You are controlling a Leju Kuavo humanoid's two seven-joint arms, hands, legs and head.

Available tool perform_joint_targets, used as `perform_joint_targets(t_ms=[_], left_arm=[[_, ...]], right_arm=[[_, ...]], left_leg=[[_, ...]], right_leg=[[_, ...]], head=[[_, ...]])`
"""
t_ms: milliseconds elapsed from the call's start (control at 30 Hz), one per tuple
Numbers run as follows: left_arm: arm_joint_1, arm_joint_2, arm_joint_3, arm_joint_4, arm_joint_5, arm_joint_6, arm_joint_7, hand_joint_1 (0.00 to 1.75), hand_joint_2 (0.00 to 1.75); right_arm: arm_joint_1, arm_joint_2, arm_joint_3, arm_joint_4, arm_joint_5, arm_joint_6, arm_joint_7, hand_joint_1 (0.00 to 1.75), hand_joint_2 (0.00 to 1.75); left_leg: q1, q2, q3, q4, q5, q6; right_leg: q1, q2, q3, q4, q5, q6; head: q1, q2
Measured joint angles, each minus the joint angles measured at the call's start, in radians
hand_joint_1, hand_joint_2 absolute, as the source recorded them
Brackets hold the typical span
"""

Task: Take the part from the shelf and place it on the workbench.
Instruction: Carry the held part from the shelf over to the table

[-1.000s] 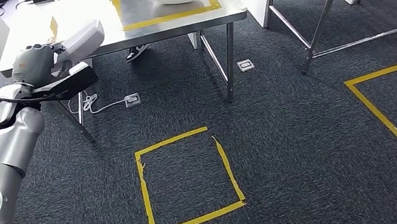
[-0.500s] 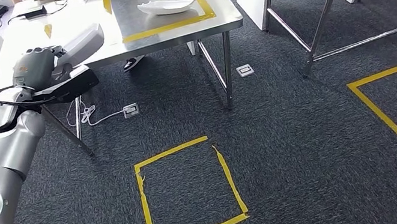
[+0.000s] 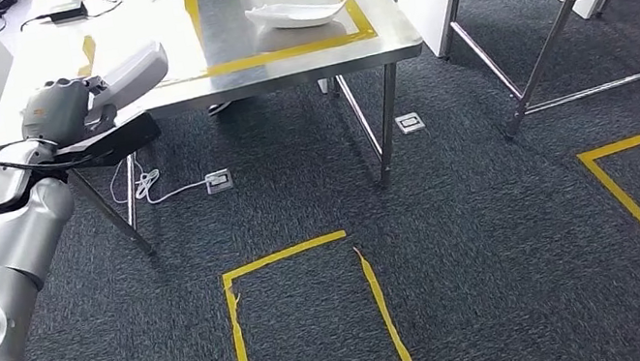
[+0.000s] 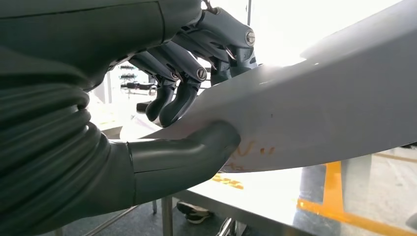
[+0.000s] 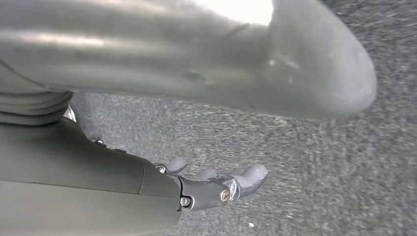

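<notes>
The left arm [image 3: 1, 263] reaches forward and up along the left side of the head view, its silver segments bent at the elbow and the wrist raised. The left hand [image 3: 64, 110] holds a pale part [image 3: 127, 75]: in the left wrist view the thick thumb [image 4: 196, 150] presses against 1 face of the part [image 4: 324, 108], while the darker fingers [image 4: 192, 73] curl over its edge onto the other face. The right hand [image 5: 216, 187] hangs above carpet, holding nothing, its thumb [image 5: 275, 64] stretched out apart from the loosely extended fingers [image 5: 246, 179].
</notes>
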Motion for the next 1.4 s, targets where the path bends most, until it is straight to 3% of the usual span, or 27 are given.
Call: perform_joint_targets(t_ms=[67, 100, 200, 267, 333, 400, 433, 467, 533, 567, 600, 667, 700, 767, 867, 900, 933, 967, 1033, 1100, 1200, 1267, 1300, 1400], left_arm=[[-0.001, -0.005, 0.000, 0.002, -0.005, -0.002, 0.000, 1.45, 1.75], [-0.002, -0.008, 0.001, 0.002, -0.009, -0.003, 0.000, 1.45, 1.75], [-0.005, -0.012, 0.001, -0.001, -0.016, -0.007, 0.000, 1.45, 1.75], [-0.010, -0.012, 0.002, -0.003, -0.017, -0.008, 0.000, 1.45, 1.75], [-0.012, -0.013, 0.002, -0.002, -0.017, -0.008, 0.000, 1.45, 1.75], [-0.010, -0.013, 0.002, 0.001, -0.018, -0.009, 0.000, 1.45, 1.75], [-0.010, -0.013, 0.002, 0.001, -0.018, -0.009, 0.000, 1.45, 1.75], [-0.010, -0.013, 0.002, 0.002, -0.018, -0.009, 0.000, 1.45, 1.75], [-0.012, -0.012, 0.002, 0.003, -0.018, -0.009, 0.000, 1.45, 1.75], [-0.012, -0.012, 0.003, 0.004, -0.018, -0.010, 0.001, 1.45, 1.75], [-0.013, -0.012, 0.003, 0.005, -0.018, -0.010, 0.001, 1.45, 1.75], [-0.016, -0.013, 0.003, 0.004, -0.019, -0.012, 0.001, 1.45, 1.75], [-0.018, -0.015, 0.003, 0.002, -0.019, -0.012, 0.001, 1.45, 1.75], [-0.023, -0.018, 0.005, 0.001, -0.019, -0.011, 0.002, 1.45, 1.75], [-0.024, -0.023, 0.006, 0.001, -0.022, -0.011, 0.002, 1.45, 1.75], [-0.022, -0.025, 0.006, 0.001, -0.023, -0.011, 0.002, 1.45, 1.75], [-0.020, -0.026, 0.006, 0.002, -0.025, -0.011, 0.002, 1.45, 1.75], [-0.019, -0.027, 0.006, 0.002, -0.027, -0.011, 0.002, 1.45, 1.75], [-0.018, -0.028, 0.006, 0.003, -0.028, -0.011, 0.003, 1.45, 1.75], [-0.019, -0.030, 0.007, 0.004, -0.030, -0.011, 0.004, 1.45, 1.75], [-0.019, -0.026, 0.008, 0.003, -0.033, -0.011, 0.004, 1.45, 1.75], [-0.020, -0.024, 0.009, 0.002, -0.033, -0.010, 0.003, 1.45, 1.75], [-0.020, -0.022, 0.010, 0.002, -0.033, -0.010, 0.003, 1.45, 1.75], [-0.013, -0.017, 0.011, 0.005, -0.032, -0.009, 0.003, 1.45, 1.75]], right_arm=[[0.002, 0.000, 0.000, 0.000, -0.002, 0.000, 0.003, 0.00, 0.00], [0.002, 0.000, 0.000, 0.000, -0.003, 0.000, 0.005, 0.00, 0.00], [0.000, 0.002, 0.000, 0.000, -0.007, -0.001, 0.008, 0.00, 0.00], [-0.002, 0.003, 0.000, 0.000, -0.008, -0.002, 0.008, 0.00, 0.00], [-0.002, 0.003, 0.000, 0.000, -0.008, -0.003, 0.006, 0.00, 0.00], [-0.001, 0.003, 0.000, 0.000, -0.007, -0.003, 0.005, 0.00, 0.00], [0.000, 0.003, 0.000, 0.000, -0.008, -0.003, 0.004, 0.00, 0.00], [0.001, 0.003, 0.000, 0.000, -0.008, -0.003, 0.003, 0.00, 0.00], [0.001, 0.004, 0.000, 0.000, -0.008, -0.003, 0.001, 0.00, 0.00], [0.000, 0.004, 0.000, 0.000, -0.007, -0.003, 0.000, 0.00, 0.00], [0.000, 0.005, 0.000, 0.000, -0.007, -0.002, 0.000, 0.00, 0.00], [-0.002, 0.005, -0.001, 0.000, -0.007, -0.002, 0.000, 0.00, 0.00], [-0.002, 0.005, -0.001, 0.000, -0.007, -0.002, -0.001, 0.00, 0.00], [-0.003, 0.004, -0.001, 0.000, -0.007, -0.002, -0.002, 0.00, 0.00], [-0.003, 0.004, 0.000, 0.000, -0.007, -0.002, -0.001, 0.00, 0.00], [-0.003, 0.004, 0.000, 0.000, -0.007, -0.002, 0.000, 0.00, 0.00], [-0.002, 0.004, 0.000, 0.000, -0.007, -0.001, 0.000, 0.00, 0.00], [-0.002, 0.004, 0.000, 0.000, -0.007, -0.001, 0.000, 0.00, 0.00], [0.000, 0.004, 0.000, 0.000, -0.006, -0.001, 0.000, 0.00, 0.00], [-0.001, 0.004, 0.000, 0.000, -0.003, -0.001, 0.000, 0.00, 0.00], [-0.001, 0.004, 0.000, 0.000, 0.001, 0.000, -0.001, 0.00, 0.00], [-0.001, 0.005, 0.000, 0.000, 0.002, 0.001, -0.002, 0.00, 0.00], [-0.001, 0.005, 0.000, 0.000, 0.002, 0.001, -0.003, 0.00, 0.00], [-0.001, 0.005, 0.000, 0.000, 0.003, 0.001, -0.003, 0.00, 0.00]], left_leg=[[-0.003, -0.002, 0.022, -0.002, -0.024, -0.009], [-0.003, -0.004, 0.031, -0.001, -0.030, -0.015], [-0.003, -0.003, 0.029, 0.030, -0.025, -0.032], [-0.002, 0.001, -0.025, 0.124, -0.029, -0.040], [0.000, 0.004, -0.110, 0.244, -0.071, -0.048], [0.001, 0.005, -0.171, 0.289, -0.116, -0.052], [0.001, 0.006, -0.181, 0.267, -0.109, -0.052], [0.001, 0.006, -0.176, 0.217, -0.076, -0.050], [-0.001, 0.008, -0.154, 0.079, 0.044, -0.043], [-0.003, 0.009, -0.143, 0.029, 0.089, -0.037], [-0.005, 0.009, -0.138, -0.001, 0.117, -0.030], [-0.005, 0.008, -0.125, -0.010, 0.118, -0.015], [-0.003, 0.007, -0.116, -0.012, 0.115, -0.008], [0.001, 0.007, -0.097, -0.013, 0.104, 0.003], [0.002, 0.005, -0.077, -0.012, 0.080, 0.009], [0.002, 0.003, -0.069, -0.011, 0.071, 0.008], [0.002, 0.002, -0.058, -0.009, 0.061, 0.006], [0.003, 0.001, -0.045, -0.007, 0.049, 0.003], [0.004, 0.002, -0.019, -0.004, 0.024, -0.005], [0.002, 0.001, -0.005, -0.004, 0.004, -0.017], [0.000, 0.000, 0.008, 0.007, -0.006, -0.037], [0.002, 0.002, -0.007, 0.051, -0.020, -0.046], [0.004, 0.004, -0.032, 0.096, -0.034, -0.049], [0.004, 0.006, -0.151, 0.253, -0.088, -0.053]], right_leg=[[0.007, 0.000, 0.028, -0.102, 0.069, -0.013], [0.009, 0.000, 0.036, -0.125, 0.082, -0.018], [0.005, 0.002, 0.065, -0.133, 0.068, -0.035], [0.002, 0.003, 0.091, -0.138, 0.055, -0.045], [0.001, 0.005, 0.111, -0.139, 0.037, -0.050], [0.002, 0.008, 0.134, -0.138, 0.016, -0.049], [0.002, 0.010, 0.149, -0.138, 0.004, -0.048], [0.002, 0.011, 0.164, -0.138, -0.008, -0.046], [0.004, 0.012, 0.188, -0.135, -0.033, -0.042], [0.005, 0.014, 0.196, -0.134, -0.045, -0.037], [0.007, 0.014, 0.203, -0.132, -0.054, -0.032], [0.010, 0.015, 0.214, -0.124, -0.063, -0.021], [0.010, 0.014, 0.214, -0.111, -0.064, -0.016], [0.008, 0.011, 0.177, -0.042, -0.075, -0.006], [-0.003, 0.008, 0.050, 0.126, -0.138, 0.011], [-0.005, 0.008, 0.017, 0.154, -0.154, 0.015], [-0.008, 0.007, 0.001, 0.146, -0.150, 0.017], [-0.009, 0.005, 0.001, 0.104, -0.120, 0.018], [-0.011, 0.000, 0.028, -0.028, -0.008, 0.014], [-0.006, -0.003, 0.048, -0.109, 0.055, 0.005], [-0.005, -0.003, 0.065, -0.125, 0.050, -0.019], [-0.006, -0.001, 0.090, -0.128, 0.040, -0.034], [-0.006, 0.000, 0.101, -0.129, 0.035, -0.039], [-0.003, 0.005, 0.130, -0.129, 0.010, -0.044]], head=[[0.000, 0.000], [-0.001, 0.000], [-0.003, 0.000], [-0.008, 0.000], [-0.013, 0.000], [-0.015, 0.000], [-0.016, 0.000], [-0.016, 0.000], [-0.017, 0.000], [-0.018, 0.000], [-0.018, 0.000], [-0.016, 0.000], [-0.015, 0.000], [-0.011, 0.000], [-0.007, 0.000], [-0.006, 0.000], [-0.004, 0.000], [-0.003, 0.000], [-0.002, 0.000], [0.000, 0.000], [-0.002, 0.000], [-0.005, 0.000], [-0.008, 0.000], [-0.012, 0.000]])
